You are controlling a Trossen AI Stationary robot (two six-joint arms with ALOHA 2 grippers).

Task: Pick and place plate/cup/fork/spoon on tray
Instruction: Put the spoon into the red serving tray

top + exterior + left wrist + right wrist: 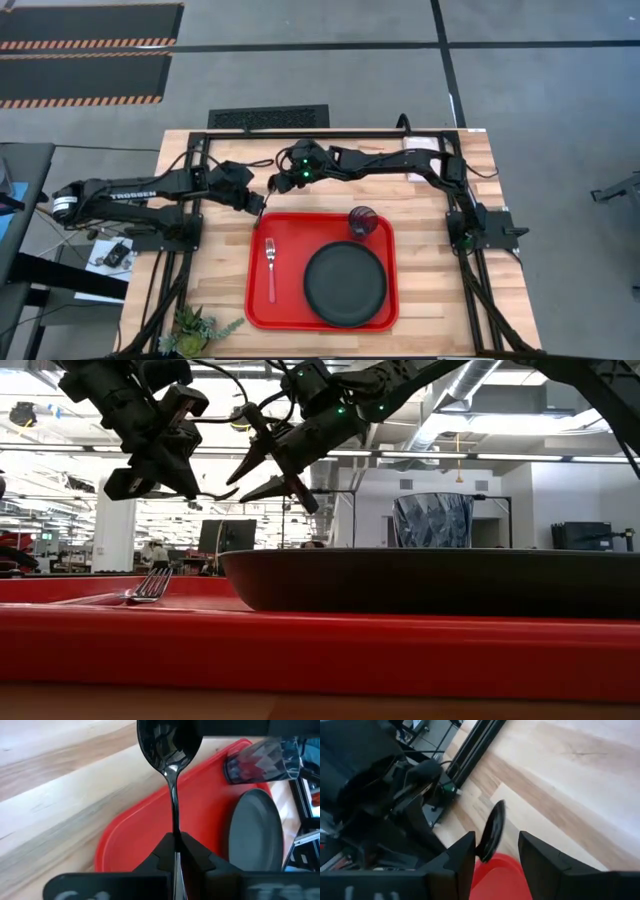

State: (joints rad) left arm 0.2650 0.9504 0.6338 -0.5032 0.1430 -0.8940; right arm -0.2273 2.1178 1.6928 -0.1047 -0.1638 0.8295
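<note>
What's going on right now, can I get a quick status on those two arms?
Left gripper shut on spoon, above tray's far left corner. Right gripper open, jaws around spoon's bowl. Fork, plate, cup already on tray. Nothing in the way.

Red tray (258,300), black plate (345,284)

We see the red tray (322,300) low in the centre of the high view, a rounded rectangle with a raised rim, flat on the worktop. The black round plate (345,284) lies in its right half. The dark-tinted cup (362,221) stands upright in the tray's upper right corner, just above the plate. The red-handled fork (270,269) lies along the left side, tines toward the top. The dark spoon (173,780) hangs above the tray's upper left corner, its handle pinched in the left claw (176,851), its oval bowl between the right claw's (496,851) parted fingers.
</note>
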